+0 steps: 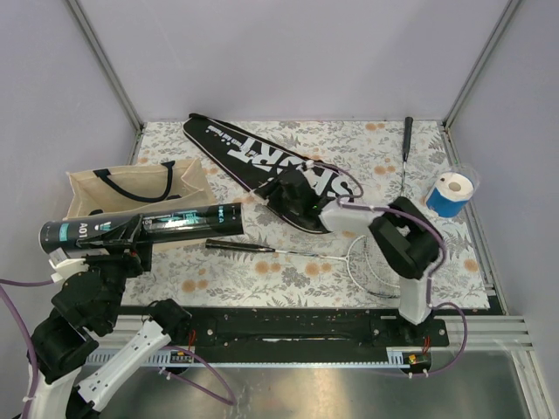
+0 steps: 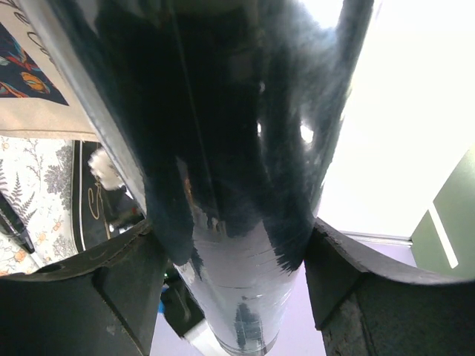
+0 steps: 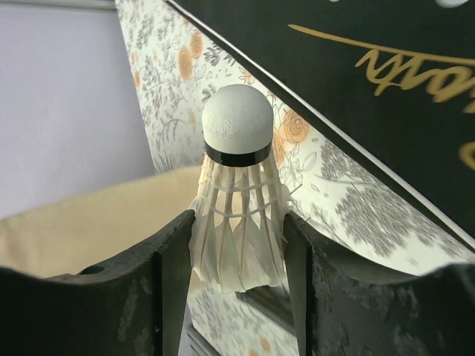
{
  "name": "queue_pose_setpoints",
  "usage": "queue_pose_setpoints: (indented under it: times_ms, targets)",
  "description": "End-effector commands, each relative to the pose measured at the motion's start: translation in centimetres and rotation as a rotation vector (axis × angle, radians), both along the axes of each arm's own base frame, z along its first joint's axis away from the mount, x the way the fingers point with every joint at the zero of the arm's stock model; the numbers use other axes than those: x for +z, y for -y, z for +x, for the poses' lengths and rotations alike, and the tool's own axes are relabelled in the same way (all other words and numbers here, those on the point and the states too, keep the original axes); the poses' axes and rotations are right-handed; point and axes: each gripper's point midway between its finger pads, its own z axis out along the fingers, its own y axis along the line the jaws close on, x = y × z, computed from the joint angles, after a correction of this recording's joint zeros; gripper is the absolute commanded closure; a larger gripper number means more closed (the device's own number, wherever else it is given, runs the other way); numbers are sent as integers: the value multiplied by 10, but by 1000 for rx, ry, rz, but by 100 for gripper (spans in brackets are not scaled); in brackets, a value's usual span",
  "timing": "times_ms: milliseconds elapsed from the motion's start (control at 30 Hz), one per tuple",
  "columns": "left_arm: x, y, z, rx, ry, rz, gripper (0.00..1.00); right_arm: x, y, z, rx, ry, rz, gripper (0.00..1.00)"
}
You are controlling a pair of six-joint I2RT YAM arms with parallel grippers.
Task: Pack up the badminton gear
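Your left end effector (image 2: 234,241) sits nearest the lens, its jaws fairly wide apart and clamped on either side of the tube (image 1: 166,223). You're holding the tube crosswise at the front edge of the tote (image 1: 105,188). White "A01" shows near its left end, with teal print further along. White "SPORT" runs along the cover (image 1: 262,161) lying on the surface (image 1: 218,272); the gold script on it is unreadable. Your right end effector (image 3: 237,248) is partly closed, touching both sides of a shuttlecock (image 3: 237,122) by its feather skirt, beside the cover's edge.
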Motion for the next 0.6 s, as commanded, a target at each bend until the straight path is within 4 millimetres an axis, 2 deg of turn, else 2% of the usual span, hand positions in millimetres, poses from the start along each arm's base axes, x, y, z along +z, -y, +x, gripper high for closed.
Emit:
queue_pose_setpoints:
  times_ms: [0, 100, 200, 300, 433, 567]
  targets:
    - [6, -2, 8, 39, 31, -11, 79, 54, 40, -27, 160, 153, -88, 43]
    - [-1, 2, 12, 35, 10, 2, 79, 52, 68, -62, 287, 153, -208, 43]
    - [-10, 9, 18, 22, -22, 23, 79, 35, 97, -99, 428, 102, -374, 41]
    - [-23, 19, 23, -2, -58, 24, 79, 16, 126, -125, 525, 45, -525, 40]
    - [-44, 30, 29, -29, -109, 28, 79, 5, 144, -140, 595, 28, -617, 38]
    - [-61, 38, 31, -51, -147, 15, 79, -11, 155, -140, 630, -5, -707, 36]
